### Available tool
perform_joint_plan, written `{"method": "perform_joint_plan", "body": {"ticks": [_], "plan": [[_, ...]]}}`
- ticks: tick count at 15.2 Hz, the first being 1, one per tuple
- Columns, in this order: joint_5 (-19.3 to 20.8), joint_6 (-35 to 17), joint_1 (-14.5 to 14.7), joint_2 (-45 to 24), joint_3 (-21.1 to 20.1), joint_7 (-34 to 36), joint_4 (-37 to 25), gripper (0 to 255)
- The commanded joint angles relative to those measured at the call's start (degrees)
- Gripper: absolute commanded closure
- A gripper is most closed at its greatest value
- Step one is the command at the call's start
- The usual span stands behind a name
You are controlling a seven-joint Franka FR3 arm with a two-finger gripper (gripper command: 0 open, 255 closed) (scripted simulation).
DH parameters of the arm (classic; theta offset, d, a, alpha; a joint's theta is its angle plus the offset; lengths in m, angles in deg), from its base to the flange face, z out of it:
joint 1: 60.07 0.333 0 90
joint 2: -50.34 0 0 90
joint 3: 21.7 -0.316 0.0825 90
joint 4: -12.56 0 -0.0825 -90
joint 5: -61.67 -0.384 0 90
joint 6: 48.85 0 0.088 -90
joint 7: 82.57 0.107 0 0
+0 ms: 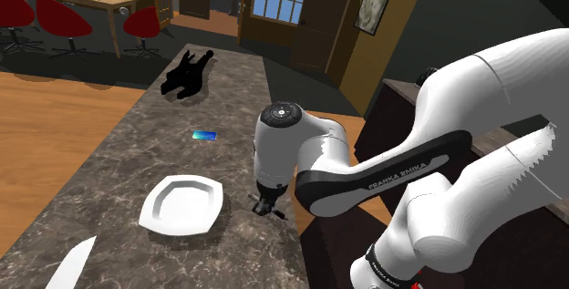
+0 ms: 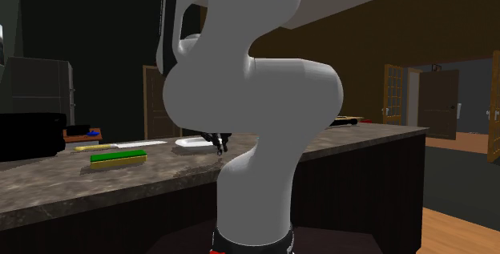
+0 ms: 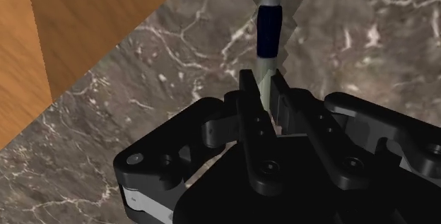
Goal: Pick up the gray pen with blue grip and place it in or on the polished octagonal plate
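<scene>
White octagonal plate (image 1: 182, 207) sits on the dark marbled counter (image 1: 137, 141). Just to its right in the shoulder view we note the gripper (image 1: 265, 205) pointing down, low over the stone, with the arm (image 1: 365, 182) bent back toward the stand. Fingers (image 3: 247, 109) are clamped on the pen (image 3: 268, 28), which has a grey barrel, dark blue grip and tapered tip.

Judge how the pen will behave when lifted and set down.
The pen looks slim and rigid, probably light. The fingers clasp its gray shaft with the blue grip sticking out beyond them, so it may pivot. Its round body could roll on the plate.
</scene>
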Motion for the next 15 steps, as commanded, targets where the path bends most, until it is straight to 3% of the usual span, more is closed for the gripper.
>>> {"method": "perform_joint_plan", "body": {"ticks": [1,13,15], "plan": [[-0.44,1.82,0.19,1.11,0.40,-0.82,-0.80,255],[-2.25,12.15,1.21,6.73,2.01,-4.06,-5.90,255],[-1.38,12.01,0.51,1.86,0.70,-2.43,-10.32,255]]}}
